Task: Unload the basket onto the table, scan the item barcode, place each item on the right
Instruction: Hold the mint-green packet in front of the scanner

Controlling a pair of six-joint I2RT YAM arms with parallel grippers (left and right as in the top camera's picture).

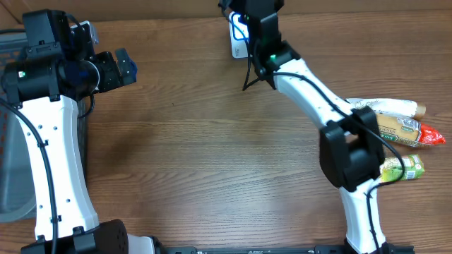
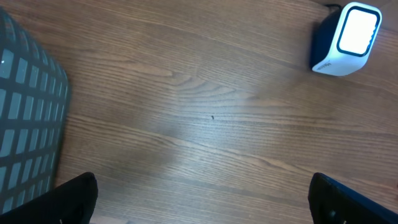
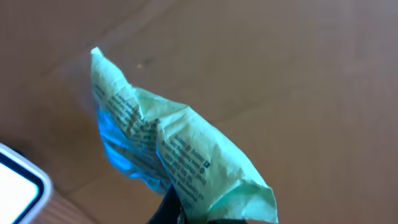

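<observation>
A crumpled pale green packet (image 3: pixel 186 155) with printed text fills the right wrist view, and my right gripper (image 3: pixel 186 214) is shut on its lower end. Blue light falls on the packet's left side. The white scanner (image 3: pixel 15 186) shows at the lower left corner of that view, close to the packet. From overhead, the right gripper (image 1: pixel 248 21) hangs at the scanner (image 1: pixel 238 39) at the table's far edge, and the arm hides the packet. My left gripper (image 1: pixel 121 67) is open and empty at the far left; its fingers (image 2: pixel 74 199) stand wide apart over bare wood, with the lit scanner (image 2: pixel 347 38) far off.
Three snack packets lie at the right edge: a beige one (image 1: pixel 392 106), a red-tipped one (image 1: pixel 417 132) and a green one (image 1: pixel 406 168). A grey mesh basket (image 1: pixel 10 141) stands at the left edge, also in the left wrist view (image 2: pixel 28 124).
</observation>
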